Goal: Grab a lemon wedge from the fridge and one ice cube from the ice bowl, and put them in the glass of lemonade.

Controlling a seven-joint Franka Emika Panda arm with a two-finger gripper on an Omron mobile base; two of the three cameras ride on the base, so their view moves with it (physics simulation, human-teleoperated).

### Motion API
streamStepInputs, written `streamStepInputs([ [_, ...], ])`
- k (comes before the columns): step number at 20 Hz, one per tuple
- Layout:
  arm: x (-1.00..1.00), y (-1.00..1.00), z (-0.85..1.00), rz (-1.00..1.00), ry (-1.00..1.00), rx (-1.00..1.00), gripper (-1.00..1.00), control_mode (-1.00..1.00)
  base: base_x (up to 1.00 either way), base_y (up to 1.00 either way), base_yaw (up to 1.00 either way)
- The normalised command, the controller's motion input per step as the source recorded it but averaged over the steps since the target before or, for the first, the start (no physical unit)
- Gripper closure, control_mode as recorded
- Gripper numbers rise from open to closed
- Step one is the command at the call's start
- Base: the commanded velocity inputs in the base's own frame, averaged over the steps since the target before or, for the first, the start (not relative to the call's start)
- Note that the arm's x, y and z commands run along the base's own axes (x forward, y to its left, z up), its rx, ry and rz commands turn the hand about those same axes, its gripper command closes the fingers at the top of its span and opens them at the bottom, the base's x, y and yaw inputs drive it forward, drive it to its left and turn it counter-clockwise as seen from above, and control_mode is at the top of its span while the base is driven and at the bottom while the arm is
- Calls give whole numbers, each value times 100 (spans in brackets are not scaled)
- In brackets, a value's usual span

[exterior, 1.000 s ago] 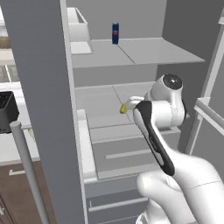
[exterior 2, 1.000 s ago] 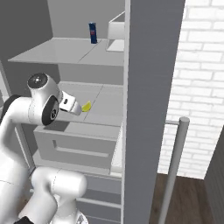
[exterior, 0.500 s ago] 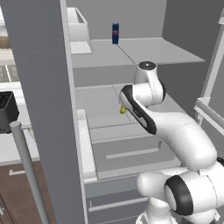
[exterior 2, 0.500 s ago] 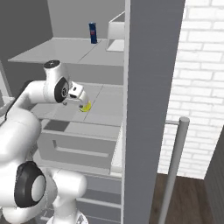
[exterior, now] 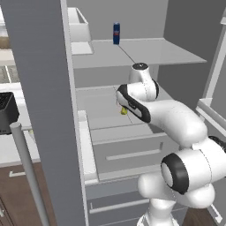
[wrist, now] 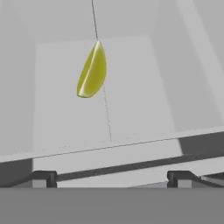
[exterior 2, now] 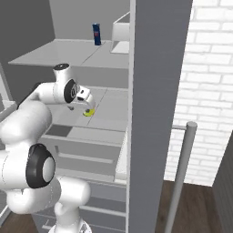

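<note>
Open fridge, pale grey shelves — the arm is reaching in over the middle shelf.

The fridge (exterior: pixel 39 88) is standing with its grey door swung wide, a long bar handle (exterior 2: pixel 181 173) showing beside a white brick wall (exterior 2: pixel 205 82) and dark wood floor (exterior 2: pixel 195 209). Inside, two pale grey shelves are showing, with drawers below. The upper shelf (exterior: pixel 145 50) is carrying one blue can (exterior: pixel 116 33). One lemon wedge (wrist: pixel 92 71) is lying on the middle shelf (exterior 2: pixel 109 107), yellow-green, on bare shelf. The end effector (exterior 2: pixel 86 103) is hovering just above the wedge — released, its fingertips (wrist: pixel 41 178) spread wide and holding nothing, apart from the fruit in the hand view.
</note>
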Motion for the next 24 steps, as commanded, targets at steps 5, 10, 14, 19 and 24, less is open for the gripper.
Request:
streamStepInputs([
  [5,45,0,-31,1,-5,0,-100,-100,0,0,0],
  [10,46,0,-32,2,0,0,-100,-100,0,0,0],
  [14,35,0,-7,3,0,0,-100,-100,0,0,0],
  [19,40,0,-5,3,0,0,-100,-100,0,0,0],
  [24,33,2,-20,4,0,0,-100,-100,0,0,0],
])
